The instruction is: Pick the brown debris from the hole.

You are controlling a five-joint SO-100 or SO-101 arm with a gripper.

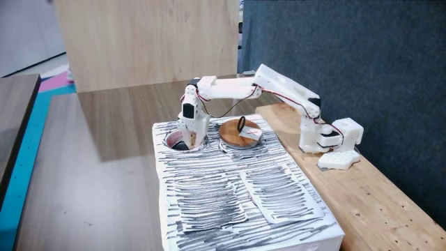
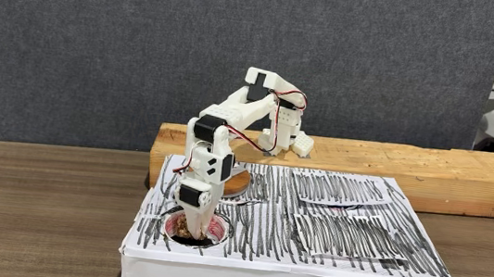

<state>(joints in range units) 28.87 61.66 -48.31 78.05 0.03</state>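
Scribbled white box (image 2: 338,237) on wooden table (image 2: 35,198), grey wall (image 2: 146,43) behind; jaws' state unclear.

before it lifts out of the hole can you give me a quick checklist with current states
1. Gripper lowered into the hole: ok.
2. Brown debris between the fingers: looks so, grip cannot tell.
3. Jaws closed on it: cannot tell.
4. Wooden disc lies beside the hole, apart from the gripper: ok.
5. Arm base sits on the wooden beam: ok.
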